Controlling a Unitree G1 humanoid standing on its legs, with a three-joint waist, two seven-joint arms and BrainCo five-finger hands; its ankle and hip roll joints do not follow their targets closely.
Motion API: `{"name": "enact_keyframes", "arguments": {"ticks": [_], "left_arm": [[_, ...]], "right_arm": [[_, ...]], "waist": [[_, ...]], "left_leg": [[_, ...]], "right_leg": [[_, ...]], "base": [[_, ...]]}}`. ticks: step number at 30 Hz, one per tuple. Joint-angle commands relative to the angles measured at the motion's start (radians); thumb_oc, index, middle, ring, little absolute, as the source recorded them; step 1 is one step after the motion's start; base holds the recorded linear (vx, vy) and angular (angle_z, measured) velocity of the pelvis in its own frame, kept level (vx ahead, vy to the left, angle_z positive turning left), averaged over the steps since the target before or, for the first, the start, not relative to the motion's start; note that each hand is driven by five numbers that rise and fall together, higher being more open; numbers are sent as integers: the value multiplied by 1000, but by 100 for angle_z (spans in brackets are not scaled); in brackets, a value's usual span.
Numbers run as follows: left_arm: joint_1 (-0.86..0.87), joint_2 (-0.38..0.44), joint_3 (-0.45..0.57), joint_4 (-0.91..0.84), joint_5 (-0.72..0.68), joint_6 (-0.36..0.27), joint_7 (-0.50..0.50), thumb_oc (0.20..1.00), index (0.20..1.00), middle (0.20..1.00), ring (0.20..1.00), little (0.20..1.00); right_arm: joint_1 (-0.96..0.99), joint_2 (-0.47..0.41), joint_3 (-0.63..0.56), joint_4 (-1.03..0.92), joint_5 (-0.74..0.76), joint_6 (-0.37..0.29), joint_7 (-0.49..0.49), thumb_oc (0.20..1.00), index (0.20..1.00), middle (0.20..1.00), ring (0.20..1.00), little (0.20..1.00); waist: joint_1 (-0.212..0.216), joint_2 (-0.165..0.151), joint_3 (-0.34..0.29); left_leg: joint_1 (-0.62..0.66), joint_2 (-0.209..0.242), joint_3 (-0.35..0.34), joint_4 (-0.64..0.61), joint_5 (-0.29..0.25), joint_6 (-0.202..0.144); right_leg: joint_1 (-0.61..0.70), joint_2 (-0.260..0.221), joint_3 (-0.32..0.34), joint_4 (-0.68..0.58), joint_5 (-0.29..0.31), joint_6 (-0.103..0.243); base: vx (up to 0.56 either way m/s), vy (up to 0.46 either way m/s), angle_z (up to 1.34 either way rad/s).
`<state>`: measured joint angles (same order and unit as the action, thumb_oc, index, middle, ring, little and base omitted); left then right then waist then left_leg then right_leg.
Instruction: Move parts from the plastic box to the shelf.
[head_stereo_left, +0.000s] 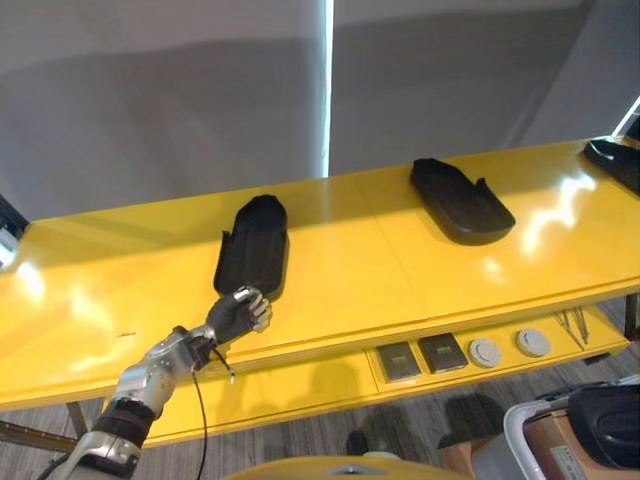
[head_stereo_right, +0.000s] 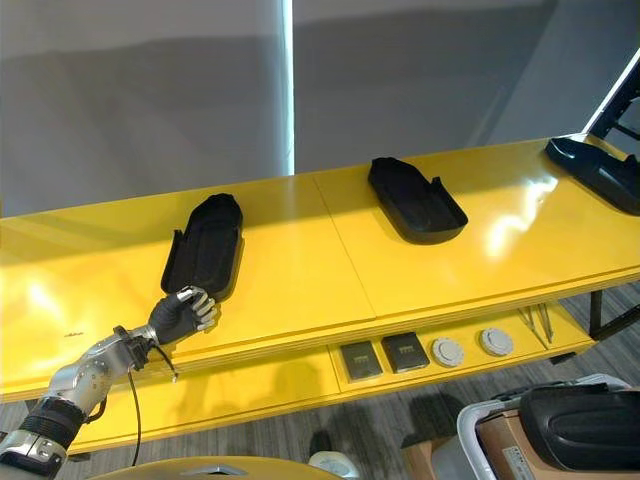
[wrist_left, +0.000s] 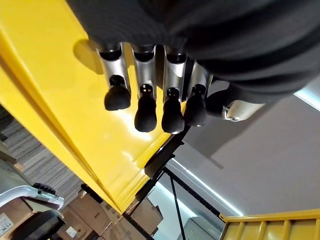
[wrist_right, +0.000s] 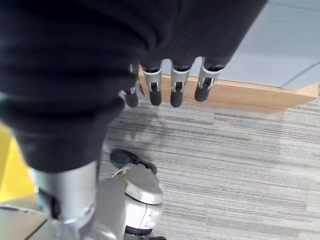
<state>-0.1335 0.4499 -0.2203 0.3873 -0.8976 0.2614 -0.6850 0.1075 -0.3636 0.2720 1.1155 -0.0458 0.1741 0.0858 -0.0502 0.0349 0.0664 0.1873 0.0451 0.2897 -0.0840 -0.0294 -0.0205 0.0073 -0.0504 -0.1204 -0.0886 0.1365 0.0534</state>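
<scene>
Left eye view: the yellow shelf (head_stereo_left: 420, 270) carried three black parts: one at centre left (head_stereo_left: 253, 247), one at upper centre-right (head_stereo_left: 460, 200), a third at the far upper-right edge (head_stereo_left: 615, 160). The left robot hand (head_stereo_left: 238, 315) sat at the lower end of the near part, still holding it. The plastic box (head_stereo_left: 590, 425) showed at lower right.

Left wrist view: fingers (wrist_left: 145, 112) closed above the shelf.

Right wrist view: the right robot hand (wrist_right: 172, 80) hung over the floor, fingers loose, empty.

Judgement: three parts on the shelf; how many remained in the box could not be told.
</scene>
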Motion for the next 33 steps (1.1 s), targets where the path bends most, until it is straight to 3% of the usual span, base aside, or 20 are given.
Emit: {"name": "enact_keyframes", "arguments": {"ticks": [1,8,9,10,11,17,22,27,29,30,32,33], "left_arm": [[-62,-6,1,26,-4,-49,-28,200,200,200,200,200],[-39,15,-12,-180,-29,-39,-61,200,200,200,200,200],[-30,28,-16,-279,-43,-22,-63,203,203,203,203,203],[-28,29,-17,-291,-39,-25,-71,473,473,473,473,473],[-23,33,-16,-334,-35,-17,-73,1000,1000,1000,1000,1000],[3,86,-24,-537,-65,0,-78,1000,1000,1000,1000,1000],[11,101,-45,-586,-88,6,-74,1000,1000,1000,1000,1000],[-8,84,-90,-548,-88,-15,-38,1000,1000,1000,1000,1000],[-10,80,-103,-517,-74,-29,-27,1000,1000,1000,1000,1000],[-5,82,-104,-488,-60,-52,-4,1000,1000,1000,1000,1000],[5,85,-91,-455,-75,-61,31,1000,1000,1000,1000,1000],[8,82,-82,-444,-75,-54,41,1000,1000,1000,1000,1000]], "right_arm": [[-26,-12,49,52,-18,2,6,1000,1000,1000,1000,1000],[-32,-9,44,48,-6,4,-2,1000,1000,1000,1000,1000],[-35,-6,45,46,4,10,-9,1000,1000,1000,1000,1000],[-36,-6,44,46,7,12,-10,1000,1000,1000,1000,1000],[-37,-4,42,46,12,16,-13,1000,1000,1000,1000,1000],[-45,-4,30,51,52,24,-30,1000,1000,1000,1000,1000],[-43,-2,16,48,110,24,-63,1000,1000,1000,1000,1000],[-21,20,-26,59,217,8,-102,1000,1000,1000,1000,1000],[-8,36,-52,86,299,-19,-111,1000,1000,1000,1000,1000],[5,51,-94,100,329,-36,-93,1000,1000,1000,1000,1000],[16,58,-117,106,341,-58,-71,1000,1000,1000,1000,1000],[19,59,-122,100,337,-72,-65,1000,1000,1000,1000,1000]], "waist": [[-15,-11,-7],[-1,-12,-3],[7,-12,-3],[8,-12,-3],[11,-12,-3],[33,-12,-5],[34,-19,5],[6,-29,31],[-7,-31,45],[-13,-33,57],[-11,-26,59],[-6,-14,55]], "left_leg": [[-76,30,-31,53,34,-2],[-77,26,-38,54,32,0],[-77,22,-42,53,31,2],[-76,22,-42,53,31,3],[-77,21,-44,53,31,3],[-83,2,-60,60,23,11],[-98,-30,-72,93,-4,38],[-103,-71,-51,87,-21,64],[-96,-78,-29,73,-27,65],[-82,-78,16,63,-35,66],[-74,-73,80,56,-35,72],[-66,-69,92,50,-50,74]], "right_leg": [[65,-51,6,30,-62,72],[69,-54,1,28,-62,71],[72,-57,-3,26,-60,72],[73,-58,-3,26,-59,72],[74,-59,-6,24,-58,73],[76,-76,-10,21,-48,86],[55,-101,18,45,-34,106],[-7,-139,37,44,40,154],[-54,-159,26,42,84,177],[-97,-182,-27,77,122,189],[-114,-197,-105,151,112,190],[-108,-197,-132,202,79,195]], "base": [[0,0,0],[-13,11,0],[-52,46,2],[-63,59,1],[-46,46,2],[-77,83,1],[-101,106,1],[-147,83,-22],[-217,37,-68],[-202,21,-113],[-193,43,-125],[-168,44,-137]]}}
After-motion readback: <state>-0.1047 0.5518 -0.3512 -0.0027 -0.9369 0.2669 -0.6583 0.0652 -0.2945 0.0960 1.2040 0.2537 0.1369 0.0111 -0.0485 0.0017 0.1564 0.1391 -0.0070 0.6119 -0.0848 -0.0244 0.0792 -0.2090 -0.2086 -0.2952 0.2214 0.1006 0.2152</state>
